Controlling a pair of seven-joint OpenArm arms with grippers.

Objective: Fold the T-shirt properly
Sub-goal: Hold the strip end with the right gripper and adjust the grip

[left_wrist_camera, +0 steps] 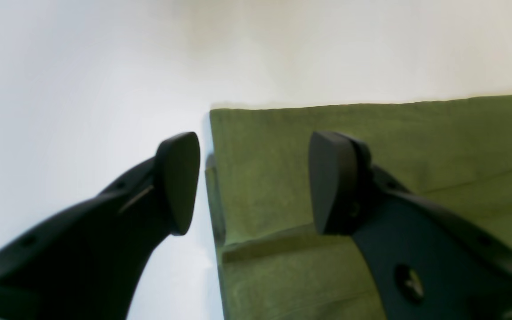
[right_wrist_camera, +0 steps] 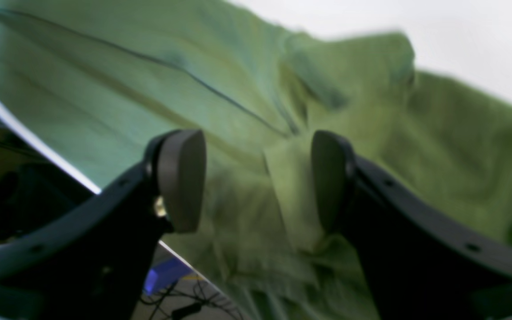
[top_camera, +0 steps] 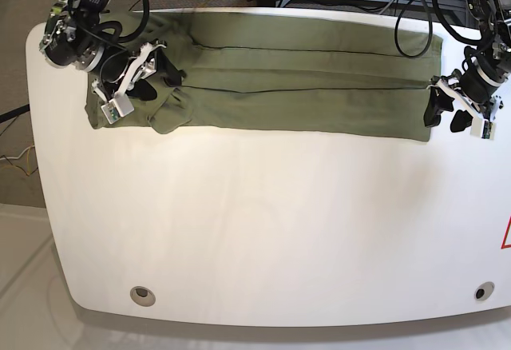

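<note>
**Both grippers spread over a long-folded shirt**

At the bench's [top_camera: 239, 230] far left corner, the right gripper [top_camera: 152, 66] hangs with jaws parted, holding nothing, over the rumpled end of the olive T-shirt [top_camera: 303, 86]. The shirt lies in a long band along the far edge. At its right end, the left gripper [top_camera: 445, 110] stands spread and empty astride the corner.

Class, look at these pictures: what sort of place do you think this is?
Probably a robotics lab or test bench: two robot arms work over a white table holding only a green T-shirt, with loose cables and equipment behind the far edge.
</note>
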